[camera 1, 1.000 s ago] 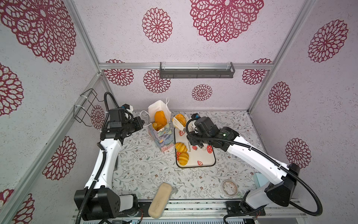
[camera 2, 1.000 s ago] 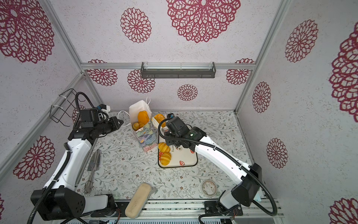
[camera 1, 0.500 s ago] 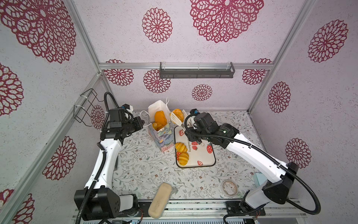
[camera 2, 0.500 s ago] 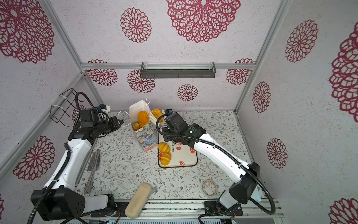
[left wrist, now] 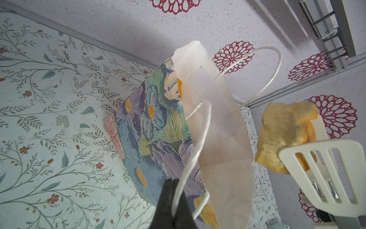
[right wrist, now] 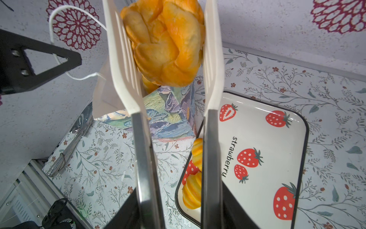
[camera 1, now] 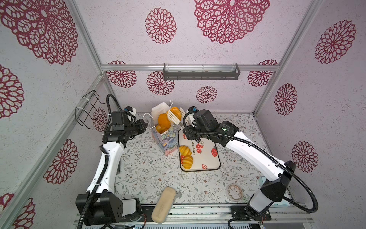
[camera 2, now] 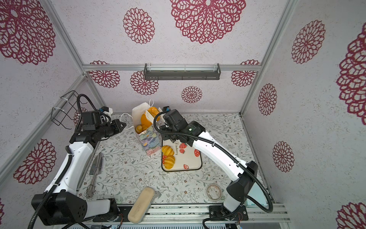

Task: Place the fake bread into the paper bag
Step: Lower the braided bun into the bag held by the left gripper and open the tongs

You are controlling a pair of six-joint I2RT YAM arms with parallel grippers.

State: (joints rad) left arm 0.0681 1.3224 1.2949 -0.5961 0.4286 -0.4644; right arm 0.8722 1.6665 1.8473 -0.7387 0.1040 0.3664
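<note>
The paper bag (camera 1: 167, 138) (camera 2: 150, 140) (left wrist: 158, 126) (right wrist: 168, 119) stands open near the back, left of the strawberry tray (camera 1: 208, 158) (camera 2: 190, 160) (right wrist: 267, 158). My left gripper (camera 1: 145, 125) (camera 2: 124, 125) (left wrist: 174, 190) is shut on its white cord handle. My right gripper (camera 1: 186, 124) (right wrist: 178, 198) is shut on white slotted tongs (camera 1: 174, 119) (right wrist: 122, 69) (left wrist: 320, 174). The tongs clamp a braided fake bread (camera 1: 175, 112) (camera 2: 153, 110) (left wrist: 285, 130) (right wrist: 168, 43) by the bag's right rim. Other fake bread (camera 1: 163, 121) lies in the bag. Two buns (camera 1: 185, 150) (camera 1: 187, 161) lie on the tray.
A pale beige block (camera 1: 164, 204) lies at the front edge and a tape roll (camera 1: 234, 192) at the front right. Metal utensils (camera 2: 95, 174) lie by the left arm. A wire basket (camera 1: 87, 109) hangs on the left wall, and a dark shelf (camera 1: 201, 72) on the back wall.
My right gripper has carried the tongs and the braided bread up and left, from over the tray's back end to the bag's rim. The left arm has not moved.
</note>
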